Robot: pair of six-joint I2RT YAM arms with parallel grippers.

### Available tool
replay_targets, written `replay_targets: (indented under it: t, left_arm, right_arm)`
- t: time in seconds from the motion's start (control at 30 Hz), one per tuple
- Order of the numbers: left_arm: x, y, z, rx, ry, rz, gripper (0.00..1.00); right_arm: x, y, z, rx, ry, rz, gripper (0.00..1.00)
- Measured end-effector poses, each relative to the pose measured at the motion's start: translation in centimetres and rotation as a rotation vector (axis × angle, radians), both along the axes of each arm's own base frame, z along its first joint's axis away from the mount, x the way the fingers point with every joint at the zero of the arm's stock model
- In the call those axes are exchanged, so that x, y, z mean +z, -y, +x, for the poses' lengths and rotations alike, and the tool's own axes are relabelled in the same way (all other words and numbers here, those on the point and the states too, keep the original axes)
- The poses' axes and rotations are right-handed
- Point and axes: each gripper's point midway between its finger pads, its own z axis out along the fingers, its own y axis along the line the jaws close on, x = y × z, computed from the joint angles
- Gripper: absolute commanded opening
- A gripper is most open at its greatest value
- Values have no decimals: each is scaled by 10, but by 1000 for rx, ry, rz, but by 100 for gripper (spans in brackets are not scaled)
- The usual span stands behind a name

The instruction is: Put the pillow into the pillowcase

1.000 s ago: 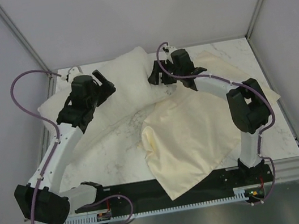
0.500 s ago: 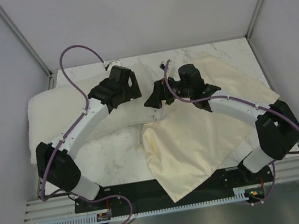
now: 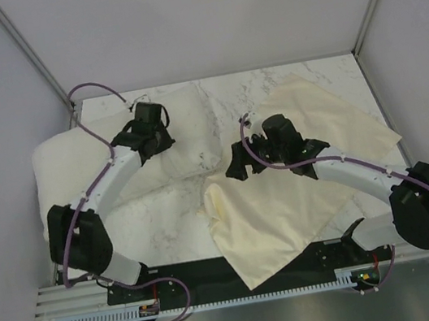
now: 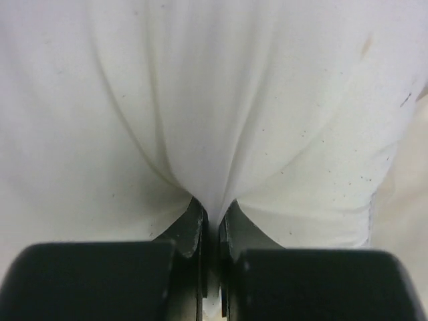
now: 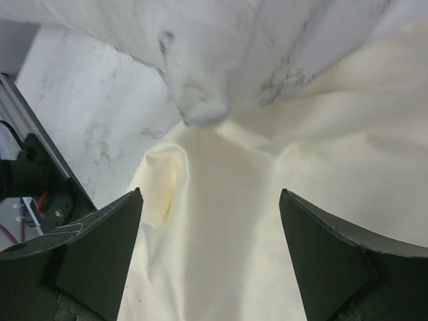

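Pillow: the plump off-white pillow (image 3: pixel 63 165) lies across the upper left of the overhead frame, on the marble bench (image 3: pixel 165 210); its left end runs over the bench's left edge, its right end reaches toward the frame's centre.
Pillowcase: the limp cream pillowcase (image 3: pixel 288 206) sprawls wrinkled over the centre and right of the frame; its lower corner hangs over the dark rail at the bottom; its upper left edge lies just beside the pillow, though whether the two touch cannot be told from above.
Left pincer: the left pincer (image 3: pixel 148 120) sits on the middle of the pillow's right part; in the wrist view its fingers are drawn together (image 4: pixel 212 210), clamped on a pinch of the pillow's cover (image 4: pixel 200 100), with creases fanning up from the nip.
Right pincer: the right pincer (image 3: pixel 239 171) hangs over the pillowcase's upper left part, at centre frame; its wrist view shows the fingers spread wide apart (image 5: pixel 210 194), nothing between them, cream cloth (image 5: pixel 227 254) below.
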Motion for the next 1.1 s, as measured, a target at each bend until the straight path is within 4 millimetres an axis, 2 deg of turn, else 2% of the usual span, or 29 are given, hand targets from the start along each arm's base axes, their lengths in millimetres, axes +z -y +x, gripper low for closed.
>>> replay_targets:
  t: [0.07, 0.13, 0.23, 0.3, 0.37, 0.4, 0.47, 0.5, 0.53, 0.57, 0.67, 0.77, 0.8, 0.87, 0.97, 1.0, 1.07, 1.1]
  left_arm:
    - [17, -23, -7, 46, 45, -62, 2]
    - [34, -47, -16, 101, 88, -103, 2]
    - [64, -68, -31, 150, 172, -142, 2]
    - [90, -77, -46, 168, 245, -163, 2]
    - [114, -84, -60, 177, 309, -179, 2]
    - [121, -86, -64, 179, 332, -185, 2]
    - [134, -91, -73, 187, 368, -193, 2]
    - [136, -92, -75, 191, 372, -192, 2]
    - [136, -93, -76, 194, 372, -191, 2]
    - [135, -94, -76, 195, 368, -189, 2]
    - [128, -93, -76, 196, 344, -183, 2]
    - [126, -91, -75, 190, 335, -187, 2]
    - [126, -91, -75, 188, 333, -188, 2]
    - [124, -90, -74, 184, 328, -191, 2]
    - [122, -89, -74, 183, 322, -194, 2]
    - [121, -89, -74, 184, 319, -194, 2]
    - [119, -88, -74, 183, 315, -195, 2]
    - [118, -88, -74, 183, 311, -196, 2]
  right_arm:
    - [-11, -6, -14, 32, 5, -50, 93]
    - [-25, -19, -31, 86, 16, -112, 93]
    - [-51, -39, -52, 162, 16, -209, 93]
    - [-66, -46, -55, 183, 13, -267, 91]
    - [-80, -50, -50, 178, 14, -321, 89]
    - [-85, -52, -44, 166, 20, -346, 78]
    - [-95, -54, -28, 122, 38, -396, 46]
    - [-100, -54, -20, 90, 43, -415, 17]
    - [-105, -53, -12, 53, 39, -427, 5]
    - [-109, -51, -6, 10, 23, -427, 0]
    - [-113, -30, 17, -132, -30, -396, 0]
    - [-111, 9, 44, -293, -70, -353, 0]
    - [-111, 24, 50, -339, -78, -357, 1]
    - [-109, 42, 51, -377, -92, -366, 5]
    - [-109, 41, 37, -326, -106, -374, 20]
    - [-111, 40, 30, -301, -115, -382, 35]
    - [-119, 43, 15, -261, -139, -407, 53]
    - [-122, 47, 6, -243, -151, -424, 65]
